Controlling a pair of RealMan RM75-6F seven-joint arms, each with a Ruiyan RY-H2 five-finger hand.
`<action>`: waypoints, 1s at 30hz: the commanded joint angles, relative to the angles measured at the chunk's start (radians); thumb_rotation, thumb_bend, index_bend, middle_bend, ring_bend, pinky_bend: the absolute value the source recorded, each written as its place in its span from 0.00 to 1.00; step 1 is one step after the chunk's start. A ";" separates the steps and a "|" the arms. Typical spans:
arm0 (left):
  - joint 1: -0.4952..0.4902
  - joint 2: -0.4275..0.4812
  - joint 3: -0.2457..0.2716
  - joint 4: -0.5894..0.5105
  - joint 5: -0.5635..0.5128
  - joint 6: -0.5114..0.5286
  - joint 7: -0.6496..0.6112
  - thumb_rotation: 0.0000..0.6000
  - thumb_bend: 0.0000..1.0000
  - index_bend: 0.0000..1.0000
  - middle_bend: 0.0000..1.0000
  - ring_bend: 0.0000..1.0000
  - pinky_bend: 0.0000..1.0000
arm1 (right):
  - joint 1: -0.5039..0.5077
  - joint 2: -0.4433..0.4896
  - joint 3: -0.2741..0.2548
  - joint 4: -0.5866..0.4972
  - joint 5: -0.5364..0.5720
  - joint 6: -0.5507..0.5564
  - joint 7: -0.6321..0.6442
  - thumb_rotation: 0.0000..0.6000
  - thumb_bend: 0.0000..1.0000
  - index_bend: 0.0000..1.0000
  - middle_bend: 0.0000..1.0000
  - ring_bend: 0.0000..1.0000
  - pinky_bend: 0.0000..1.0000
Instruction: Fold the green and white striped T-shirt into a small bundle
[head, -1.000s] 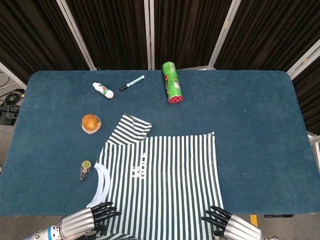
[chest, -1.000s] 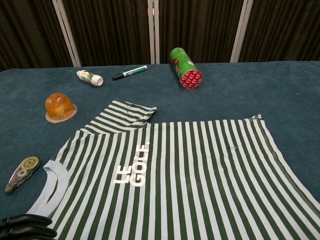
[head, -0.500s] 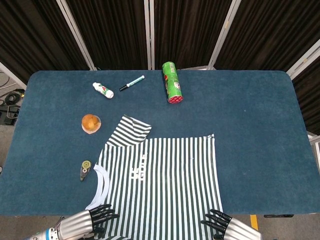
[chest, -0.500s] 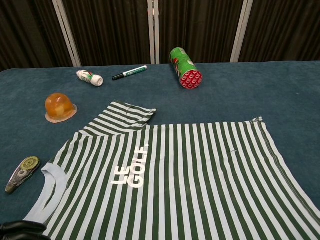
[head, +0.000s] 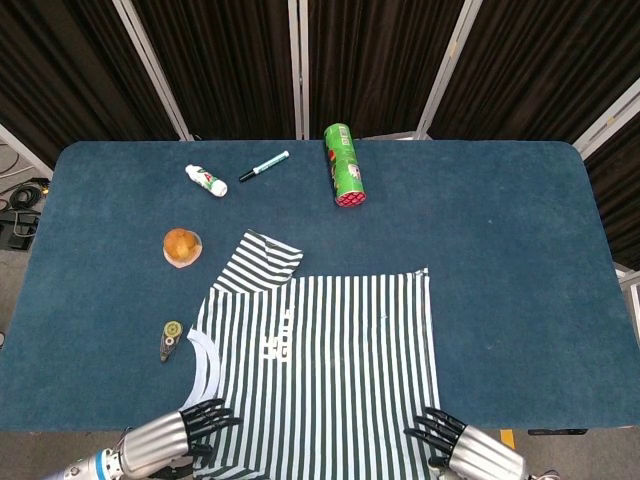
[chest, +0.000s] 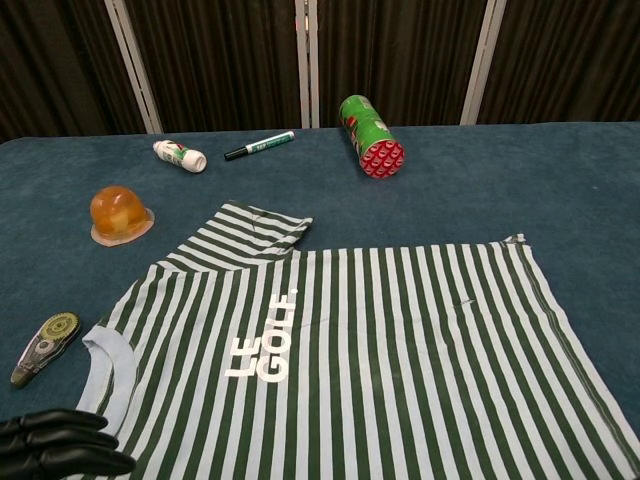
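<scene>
Across the whole scene spreads a dark blue table (head: 520, 250), backed by black curtain panels (head: 370, 60) with pale frames. On its near half lies the green and white striped T-shirt (head: 330, 370), spread flat, its pale collar (chest: 110, 375) to the left, its hem to the right and one sleeve (head: 262, 262) pointing to the far side; its near edge runs out of both views. White lettering on the chest reads "LE GOLF" (chest: 265, 345). At the near left edge, the left hand (head: 185, 432) rests on the shirt just near of the collar, dark fingers extended and slightly apart, gripping nothing visible. At the near right edge, the right hand (head: 450, 445) sits by the shirt's near right part, fingers spread; whether it pinches cloth cannot be told. On the far side lies a green cylindrical can (head: 343, 165) on its side, red end facing near; its label print is unreadable. Left of it lie a black-capped marker (head: 264, 166) and a small white bottle (head: 205, 180). Left of the sleeve sits an orange jelly cup (head: 182, 247), and near it a correction tape dispenser (head: 171, 340).
</scene>
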 joint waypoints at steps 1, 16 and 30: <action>-0.009 -0.002 -0.032 -0.014 -0.024 0.001 -0.003 1.00 0.54 0.79 0.01 0.00 0.00 | 0.004 0.001 0.020 0.004 0.028 0.004 0.020 1.00 0.54 0.73 0.10 0.00 0.00; -0.140 0.050 -0.263 -0.261 -0.322 -0.283 0.006 1.00 0.55 0.79 0.01 0.00 0.00 | 0.093 -0.009 0.214 0.050 0.336 -0.118 0.231 1.00 0.54 0.73 0.10 0.00 0.00; -0.260 0.056 -0.441 -0.331 -0.574 -0.567 0.146 1.00 0.55 0.78 0.01 0.00 0.00 | 0.217 -0.099 0.354 0.147 0.537 -0.370 0.265 1.00 0.54 0.73 0.10 0.00 0.00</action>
